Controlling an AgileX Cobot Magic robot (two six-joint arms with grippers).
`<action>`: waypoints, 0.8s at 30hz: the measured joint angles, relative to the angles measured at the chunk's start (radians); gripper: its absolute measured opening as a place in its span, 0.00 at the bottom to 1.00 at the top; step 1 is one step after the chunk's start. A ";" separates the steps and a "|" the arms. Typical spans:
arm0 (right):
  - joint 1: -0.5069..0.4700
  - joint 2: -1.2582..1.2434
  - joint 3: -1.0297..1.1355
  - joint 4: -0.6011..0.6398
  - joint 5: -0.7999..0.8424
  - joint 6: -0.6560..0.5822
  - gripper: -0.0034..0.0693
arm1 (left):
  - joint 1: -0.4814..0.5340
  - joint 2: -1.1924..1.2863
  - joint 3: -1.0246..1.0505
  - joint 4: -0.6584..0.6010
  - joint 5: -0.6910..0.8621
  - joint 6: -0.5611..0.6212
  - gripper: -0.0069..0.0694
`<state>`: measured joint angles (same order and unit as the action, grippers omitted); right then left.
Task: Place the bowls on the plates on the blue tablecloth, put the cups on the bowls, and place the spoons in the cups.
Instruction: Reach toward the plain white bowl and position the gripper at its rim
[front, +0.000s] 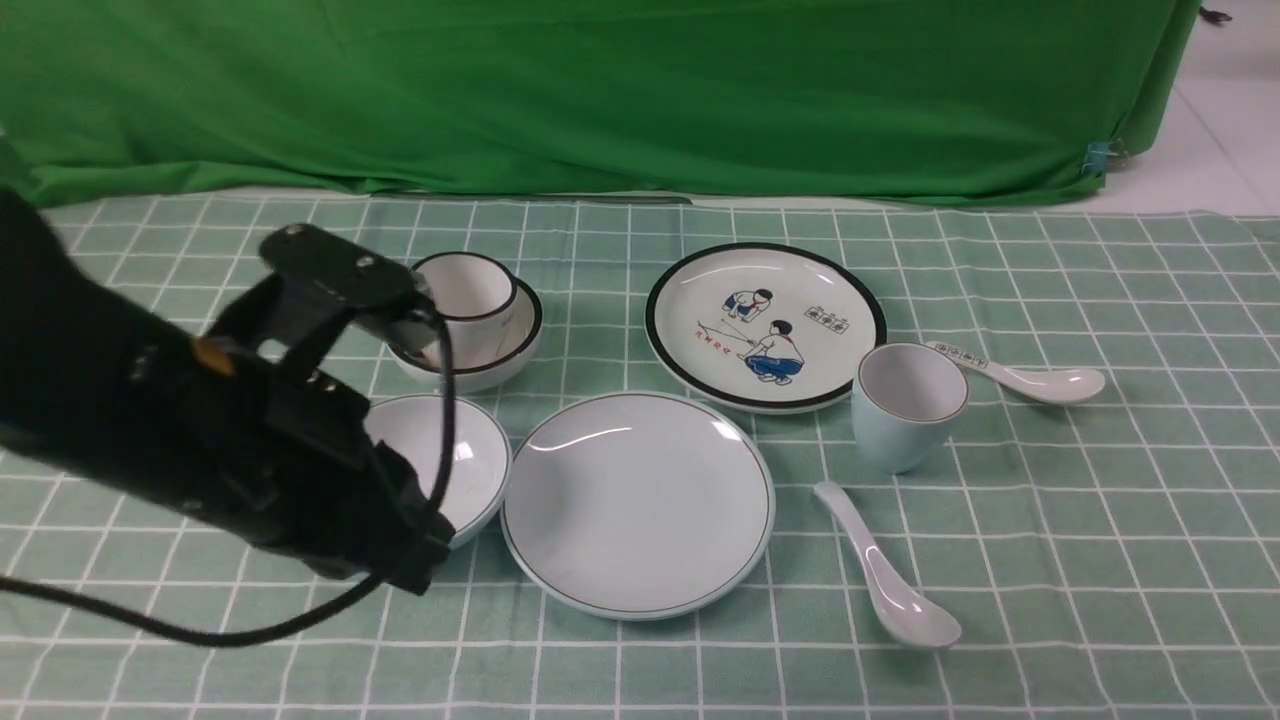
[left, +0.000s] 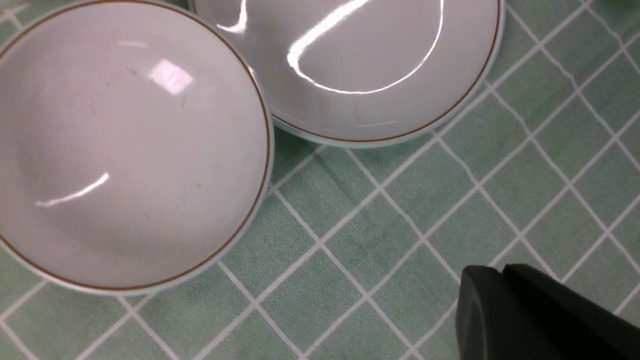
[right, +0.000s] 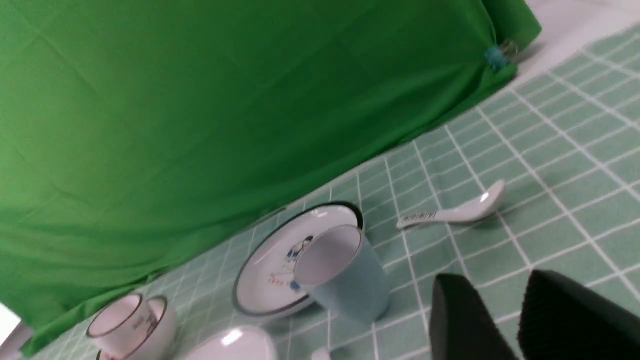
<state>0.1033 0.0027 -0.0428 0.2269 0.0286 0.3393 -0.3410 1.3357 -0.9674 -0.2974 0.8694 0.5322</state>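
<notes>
On the blue tablecloth (front: 1100, 560) the pale blue bowl (front: 470, 460) sits beside the pale blue plate (front: 638, 500), half hidden by my left arm (front: 200, 430). My left gripper (left: 501, 270) is shut and empty over bare cloth, apart from that bowl (left: 125, 150). The white black-rimmed cup (front: 468, 295) stands in the black-rimmed bowl (front: 505, 350). The cartoon plate (front: 765, 325) holds nothing. The pale blue cup (front: 908, 405) stands upright on the cloth. A marked spoon (front: 1030, 378) and a plain spoon (front: 885, 570) lie near it. My right gripper (right: 492, 287) is open and empty, short of the pale blue cup (right: 345, 275).
A bright green backdrop cloth (front: 600, 90) hangs along the far edge of the table. White floor (front: 1220, 120) shows past its right end. A black cable (front: 250, 625) loops from my left arm over the near cloth.
</notes>
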 joint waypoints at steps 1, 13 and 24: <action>0.016 0.018 -0.042 0.002 0.054 -0.022 0.32 | 0.000 0.022 -0.018 0.011 0.001 0.007 0.11; 0.226 0.336 -0.469 0.004 0.535 -0.449 0.26 | 0.000 0.323 -0.125 0.181 -0.039 0.064 0.54; 0.246 0.373 -0.463 0.003 0.600 -0.460 0.27 | 0.000 0.425 -0.125 0.297 -0.160 0.101 0.67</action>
<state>0.3497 0.3755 -0.5059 0.2297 0.6290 -0.1209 -0.3410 1.7602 -1.0921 0.0000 0.7092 0.6334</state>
